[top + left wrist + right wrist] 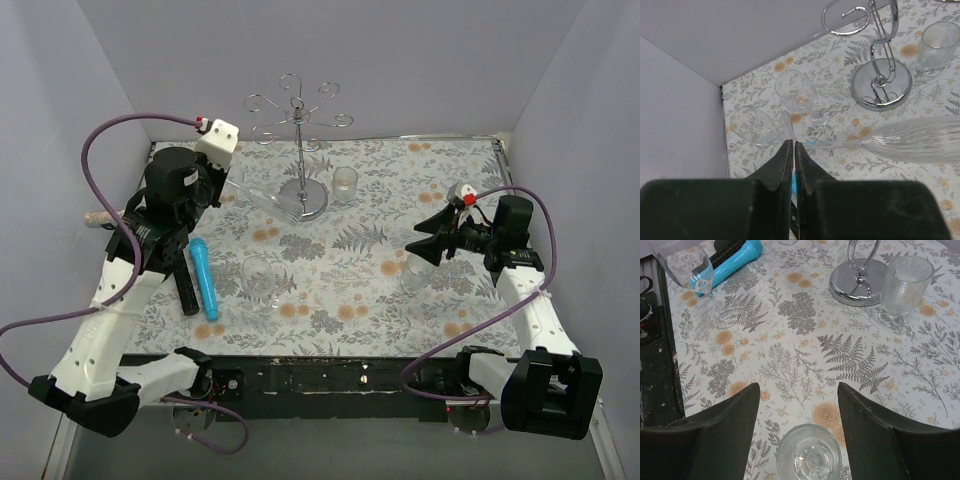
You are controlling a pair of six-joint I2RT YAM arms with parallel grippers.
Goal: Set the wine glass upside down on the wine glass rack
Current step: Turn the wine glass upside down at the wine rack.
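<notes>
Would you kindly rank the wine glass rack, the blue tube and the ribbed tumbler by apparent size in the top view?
Largest: the wine glass rack.
Then: the blue tube.
Smallest: the ribbed tumbler, though it sits farther from the camera.

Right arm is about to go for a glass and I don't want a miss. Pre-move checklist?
1. Right claw open: ok.
2. Wine glass between its fingers: not ok, it stands on the table below them, low in the right wrist view.
3. Glass turned upside down: not ok, rim faces up.
4. Rack arms free of glasses: ok in the top view.
5. Left claw out of the way: cannot tell. It is shut, with the stem of a sideways fluted glass at its tip, close to the rack base.
6. Approach to the rack: not ok, a tumbler stands beside the base.
</notes>
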